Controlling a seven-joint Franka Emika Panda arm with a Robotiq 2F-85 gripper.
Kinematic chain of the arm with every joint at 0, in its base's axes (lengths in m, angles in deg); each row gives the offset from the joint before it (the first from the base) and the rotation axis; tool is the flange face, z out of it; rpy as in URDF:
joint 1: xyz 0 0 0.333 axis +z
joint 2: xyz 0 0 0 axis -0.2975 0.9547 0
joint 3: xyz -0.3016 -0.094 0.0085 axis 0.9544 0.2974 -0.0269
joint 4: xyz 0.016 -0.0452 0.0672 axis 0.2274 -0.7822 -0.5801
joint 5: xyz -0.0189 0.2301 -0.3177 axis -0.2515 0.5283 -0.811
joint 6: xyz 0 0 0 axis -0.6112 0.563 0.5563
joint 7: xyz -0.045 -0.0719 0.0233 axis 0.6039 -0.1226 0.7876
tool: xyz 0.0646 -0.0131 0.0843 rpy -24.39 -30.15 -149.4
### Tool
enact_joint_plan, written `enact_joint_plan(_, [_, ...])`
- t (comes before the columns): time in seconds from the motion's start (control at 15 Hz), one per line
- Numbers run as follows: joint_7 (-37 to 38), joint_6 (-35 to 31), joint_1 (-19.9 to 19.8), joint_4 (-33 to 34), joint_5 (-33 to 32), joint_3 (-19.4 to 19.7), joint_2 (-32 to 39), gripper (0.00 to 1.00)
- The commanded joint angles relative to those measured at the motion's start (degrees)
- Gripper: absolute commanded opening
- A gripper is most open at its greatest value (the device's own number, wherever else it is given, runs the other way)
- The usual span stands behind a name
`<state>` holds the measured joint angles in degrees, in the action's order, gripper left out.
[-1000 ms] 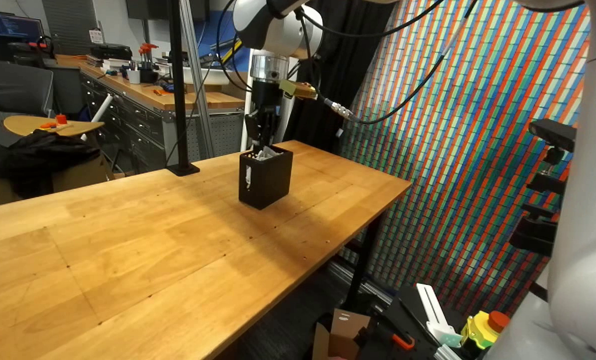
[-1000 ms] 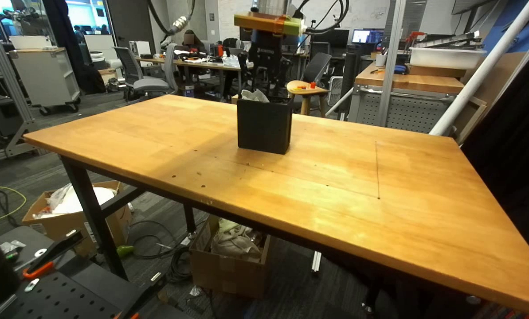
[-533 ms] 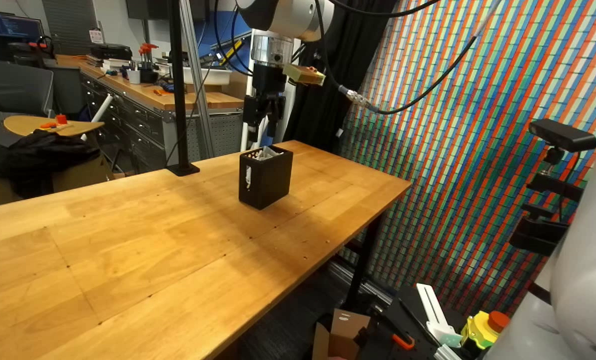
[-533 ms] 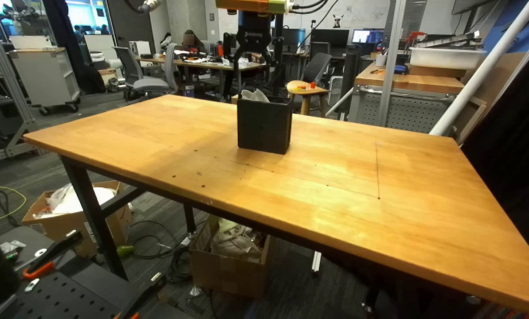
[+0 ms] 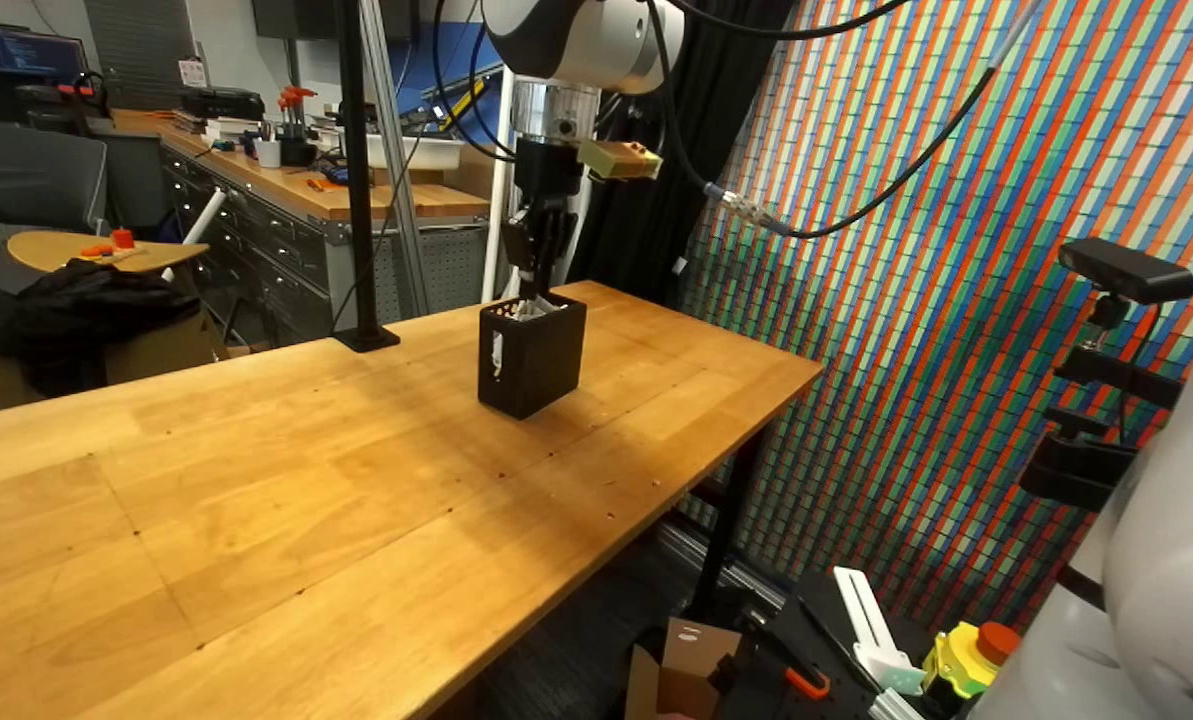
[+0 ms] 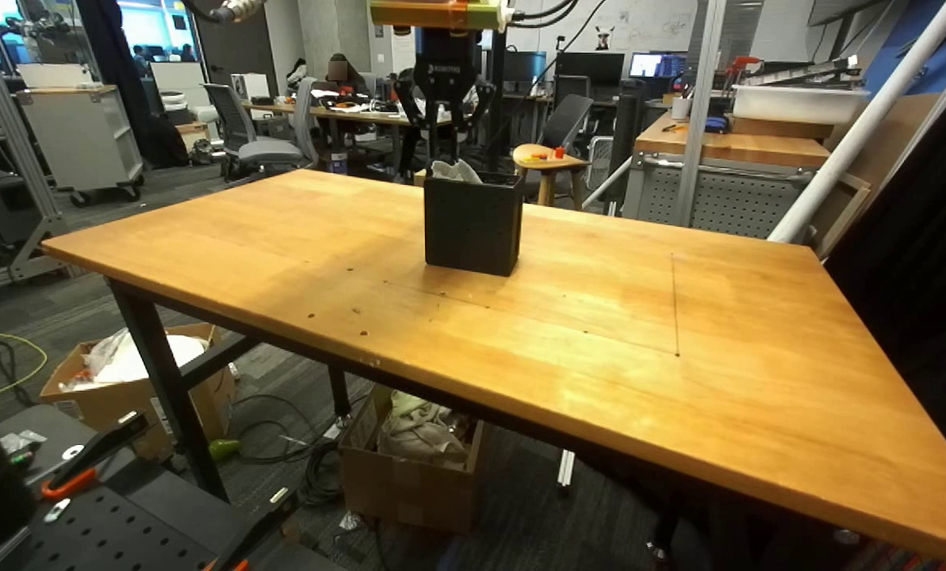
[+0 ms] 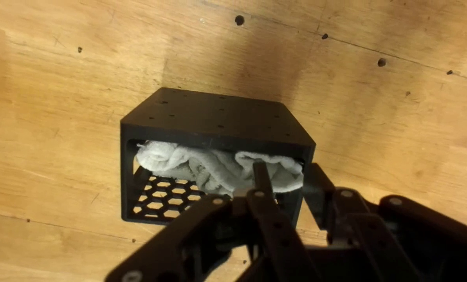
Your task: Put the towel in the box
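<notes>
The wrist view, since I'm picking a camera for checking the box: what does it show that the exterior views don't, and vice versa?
Only the wrist view: how the towel spreads in folds inside the box.
Only the exterior views: a stool, a grey chair and a white bin, each in both exterior views.
Shared: the gripper, the wooden table, the box and at least part of the towel.

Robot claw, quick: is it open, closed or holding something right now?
Gripper: partly open, its jaws apart; the towel lies in the box, with no visible grip on it.
</notes>
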<state>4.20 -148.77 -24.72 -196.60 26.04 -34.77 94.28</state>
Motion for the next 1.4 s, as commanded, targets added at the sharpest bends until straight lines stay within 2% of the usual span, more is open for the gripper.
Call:
enact_joint_plan(0.0, [0.35,-2.49,0.81,-1.42,-2.21,1.2,-1.34,0.0])
enact_joint_plan(1.33, [-2.25,-2.92,-0.09,3.9,-1.78,2.11,4.45,0.0])
